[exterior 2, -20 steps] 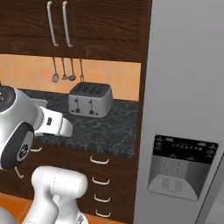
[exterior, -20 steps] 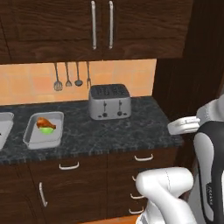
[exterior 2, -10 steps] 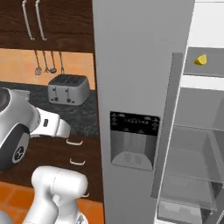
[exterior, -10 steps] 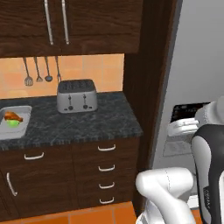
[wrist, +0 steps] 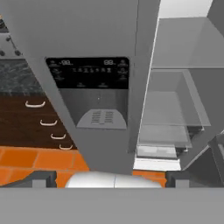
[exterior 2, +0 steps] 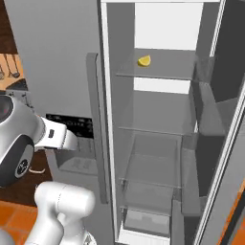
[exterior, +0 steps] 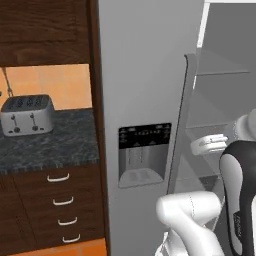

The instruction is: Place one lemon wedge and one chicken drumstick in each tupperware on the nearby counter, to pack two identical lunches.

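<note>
A bright yellow lemon wedge (exterior 2: 144,61) lies on the upper glass shelf inside the open fridge (exterior 2: 158,143). My gripper (wrist: 113,180) is open and holds nothing; its fingertips (wrist: 42,178) stand wide apart, pointed at the fridge's closed left door and its dispenser (wrist: 94,94). The white hand (exterior: 208,144) hovers in front of that door's edge, well below the wedge. A stretch of the dark counter (exterior: 50,145) lies to the left. The tupperware and the chicken drumstick are out of view.
A steel toaster (exterior: 27,115) stands on the counter, with dark wood drawers (exterior: 60,200) below. The fridge's left door (exterior: 145,100) is shut beside the open compartment, which holds glass shelves (exterior 2: 153,131) and door bins (exterior 2: 203,100). The floor (wrist: 26,159) is orange.
The whole picture has swung right from the counter to the fridge, so the base has turned. The tray with food has left the view. The gripper stays open.
</note>
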Tool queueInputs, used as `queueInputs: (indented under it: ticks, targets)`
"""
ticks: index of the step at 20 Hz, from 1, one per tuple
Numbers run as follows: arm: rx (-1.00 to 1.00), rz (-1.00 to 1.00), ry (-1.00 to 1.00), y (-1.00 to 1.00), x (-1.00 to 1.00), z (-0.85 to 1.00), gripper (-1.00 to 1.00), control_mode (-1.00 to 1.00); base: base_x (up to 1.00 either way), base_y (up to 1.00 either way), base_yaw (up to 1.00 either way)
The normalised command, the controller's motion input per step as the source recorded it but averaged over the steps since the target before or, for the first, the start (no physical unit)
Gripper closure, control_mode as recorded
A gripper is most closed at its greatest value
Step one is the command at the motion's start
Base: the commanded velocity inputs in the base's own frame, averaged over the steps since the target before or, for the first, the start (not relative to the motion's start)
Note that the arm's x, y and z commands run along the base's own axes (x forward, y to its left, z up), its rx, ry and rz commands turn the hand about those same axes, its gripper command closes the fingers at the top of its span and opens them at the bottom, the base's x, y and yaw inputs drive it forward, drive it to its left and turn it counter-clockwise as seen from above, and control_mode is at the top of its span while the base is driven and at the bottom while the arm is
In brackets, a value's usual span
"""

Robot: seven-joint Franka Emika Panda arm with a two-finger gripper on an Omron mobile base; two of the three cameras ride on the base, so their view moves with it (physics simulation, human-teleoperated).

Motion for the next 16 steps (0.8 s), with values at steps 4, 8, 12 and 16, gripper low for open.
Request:
queueInputs:
  ticks: [4,8,12,16]
  targets:
    - [0.0,0.0,0.0,0.0,0.0,0.0,-1.0,1.0,0.32,-0.88,0.0]
    - [0.0,0.0,0.0,0.0,0.0,0.0,-1.0,1.0,0.5,-0.2,0.1]
    - [0.0,0.0,0.0,0.0,0.0,0.0,-1.0,1.0,0.49,-0.11,0.1]
    - [0.0,0.0,0.0,0.0,0.0,0.0,-1.0,1.0,0.15,-0.36,0.05]
